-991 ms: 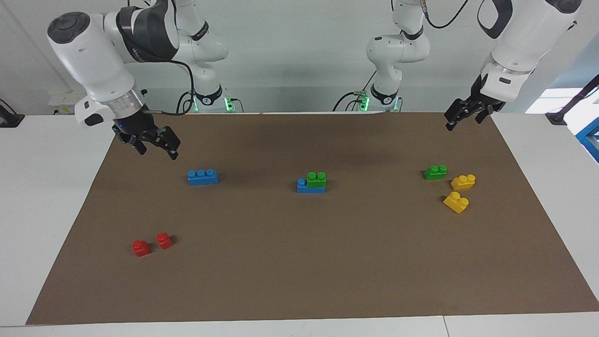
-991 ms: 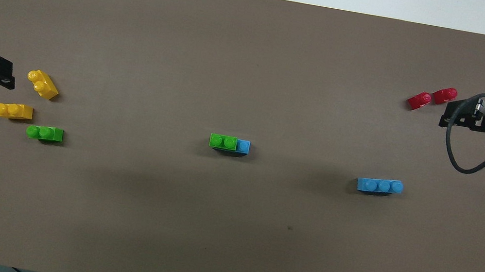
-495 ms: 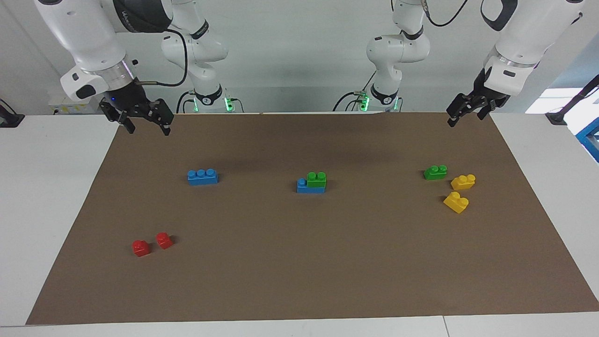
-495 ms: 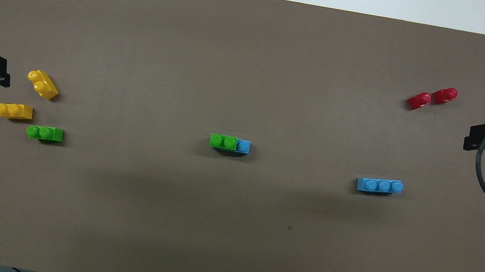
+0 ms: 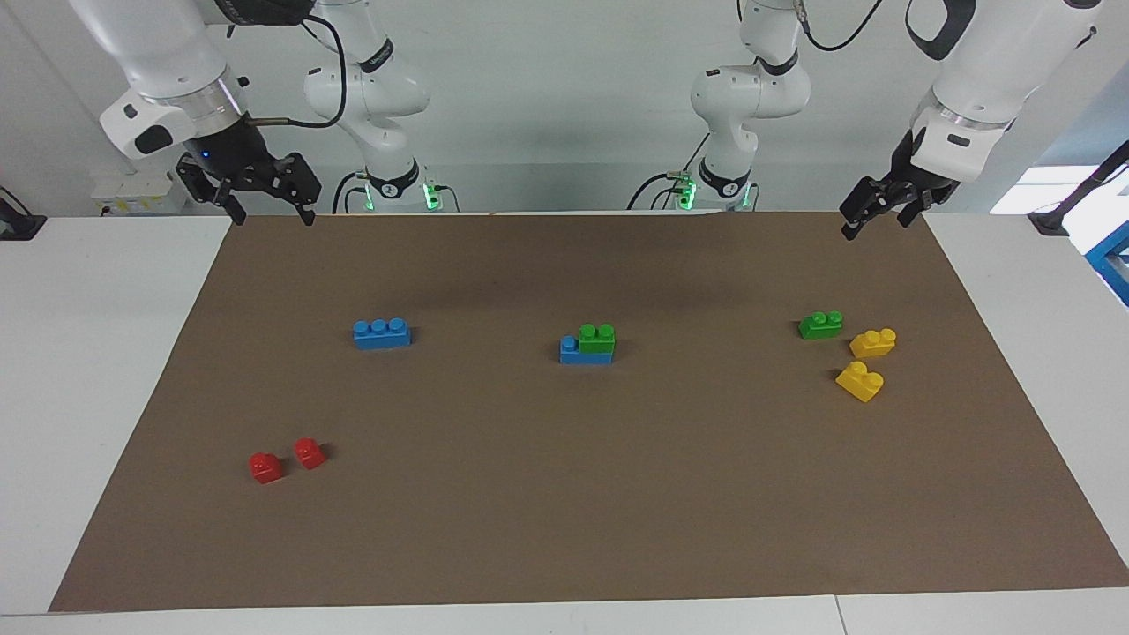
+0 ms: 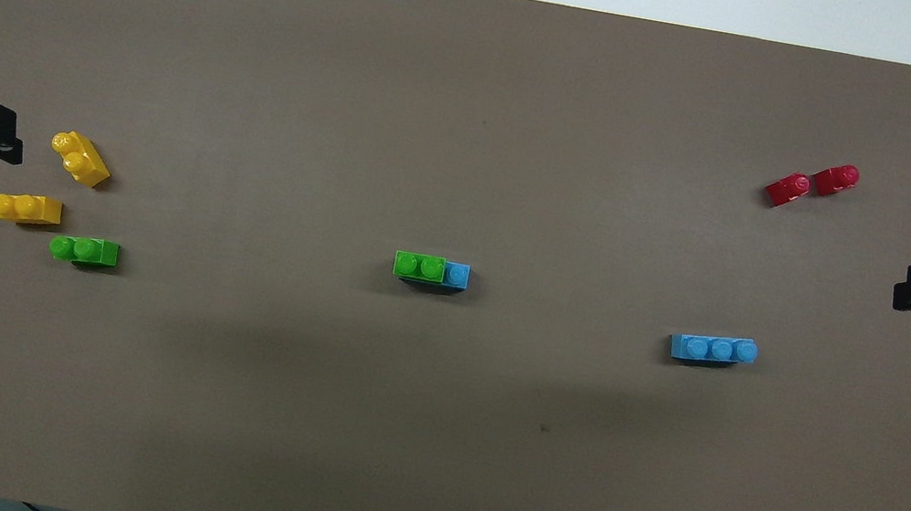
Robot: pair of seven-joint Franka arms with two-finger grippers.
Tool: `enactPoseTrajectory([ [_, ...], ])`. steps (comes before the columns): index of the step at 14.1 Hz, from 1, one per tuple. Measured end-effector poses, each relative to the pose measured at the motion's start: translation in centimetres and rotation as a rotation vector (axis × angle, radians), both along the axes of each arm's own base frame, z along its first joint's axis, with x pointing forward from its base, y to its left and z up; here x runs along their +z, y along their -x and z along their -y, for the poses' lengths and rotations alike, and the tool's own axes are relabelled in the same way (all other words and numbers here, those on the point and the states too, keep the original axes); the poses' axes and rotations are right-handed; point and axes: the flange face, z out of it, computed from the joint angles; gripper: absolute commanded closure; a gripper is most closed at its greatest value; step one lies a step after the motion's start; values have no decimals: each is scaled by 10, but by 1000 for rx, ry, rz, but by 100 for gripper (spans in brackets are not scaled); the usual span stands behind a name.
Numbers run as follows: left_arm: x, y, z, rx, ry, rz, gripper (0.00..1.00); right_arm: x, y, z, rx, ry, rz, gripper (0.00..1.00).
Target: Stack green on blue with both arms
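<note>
A green brick [image 5: 597, 338] sits stacked on a blue brick [image 5: 573, 351] at the middle of the brown mat, leaving one blue stud bare; the pair shows in the overhead view too, green [image 6: 419, 266] on blue [image 6: 458, 275]. A second green brick [image 5: 820, 324] lies loose toward the left arm's end. A second blue brick [image 5: 382, 333] lies alone toward the right arm's end. My right gripper [image 5: 270, 212] is open and empty, raised over the middle of the mat's edge at its own end. My left gripper [image 5: 871, 226] is open and empty, raised over the middle of the mat's edge at its own end.
Two yellow bricks [image 5: 873, 342] [image 5: 860, 381] lie beside the loose green brick. Two small red bricks [image 5: 265, 467] [image 5: 309, 453] lie farther from the robots toward the right arm's end. The brown mat [image 5: 564, 494] covers most of the white table.
My right gripper has risen and drawn back toward its base. My left gripper has barely moved. No brick has moved.
</note>
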Motion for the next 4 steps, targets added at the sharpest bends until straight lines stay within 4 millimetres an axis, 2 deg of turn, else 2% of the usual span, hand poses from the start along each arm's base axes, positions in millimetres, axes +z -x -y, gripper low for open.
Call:
enactPoseTrajectory([
  [4, 0, 0, 1, -2, 1, 0, 0, 1, -1, 7, -10, 21, 10, 0],
])
